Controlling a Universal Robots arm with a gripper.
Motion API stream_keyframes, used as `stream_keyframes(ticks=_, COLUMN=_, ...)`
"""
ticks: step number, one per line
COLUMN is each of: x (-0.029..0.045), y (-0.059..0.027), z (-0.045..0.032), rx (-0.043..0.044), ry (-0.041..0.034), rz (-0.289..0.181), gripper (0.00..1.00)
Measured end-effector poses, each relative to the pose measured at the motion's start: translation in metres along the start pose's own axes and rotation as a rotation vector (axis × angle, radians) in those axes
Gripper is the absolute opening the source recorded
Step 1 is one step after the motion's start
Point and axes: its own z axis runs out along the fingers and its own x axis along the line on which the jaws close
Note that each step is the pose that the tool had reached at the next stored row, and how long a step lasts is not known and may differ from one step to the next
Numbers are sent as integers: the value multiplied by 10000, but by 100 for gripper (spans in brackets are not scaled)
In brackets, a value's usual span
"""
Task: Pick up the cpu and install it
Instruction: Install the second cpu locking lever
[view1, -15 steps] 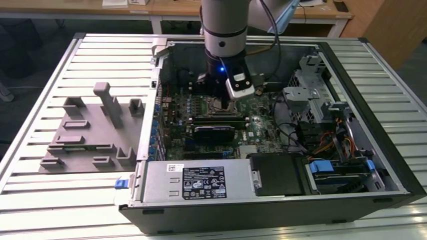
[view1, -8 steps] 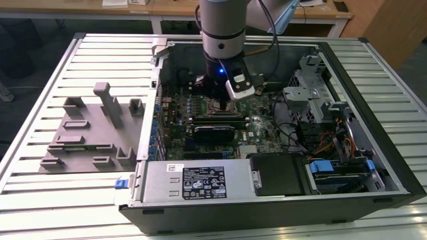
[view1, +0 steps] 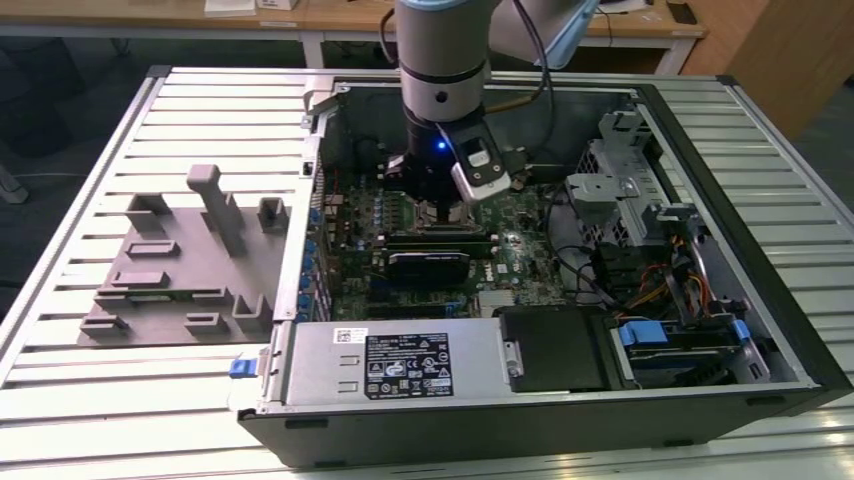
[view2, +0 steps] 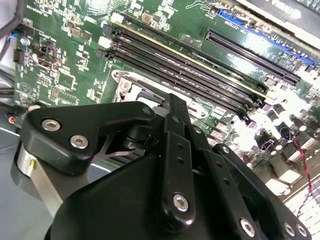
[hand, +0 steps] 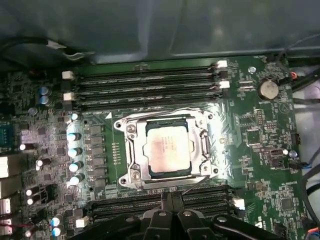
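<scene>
In the first wrist view the cpu, a flat square chip with a silvery-grey top, lies flat inside the metal socket frame on the green motherboard. My gripper hangs just beside the socket, over the near memory slots, shut with nothing between its fingers and not touching the chip. The exterior view shows the arm reaching straight down into the open computer case, with the gripper low over the middle of the board. In the second wrist view the gripper's black linkage covers most of the socket frame.
Memory slots run on both sides of the socket. A black card lies across the board just in front of it. The power supply and drive bays line the case front. Grey tray blocks sit at the exterior view's left.
</scene>
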Motion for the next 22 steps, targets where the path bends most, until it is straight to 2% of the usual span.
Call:
stream_keyframes(ticks=5, x=103, y=-28, z=16, rx=-6, ry=4, rz=-67, gripper=11)
stream_keyframes(ticks=11, x=104, y=-37, z=24, rx=26, ry=4, rz=-81, gripper=11)
stream_keyframes(ticks=15, x=103, y=-64, z=41, rx=37, ry=99, rz=-75, gripper=11)
stream_keyframes(ticks=22, x=103, y=-67, z=45, rx=31, ry=103, rz=-75, gripper=11)
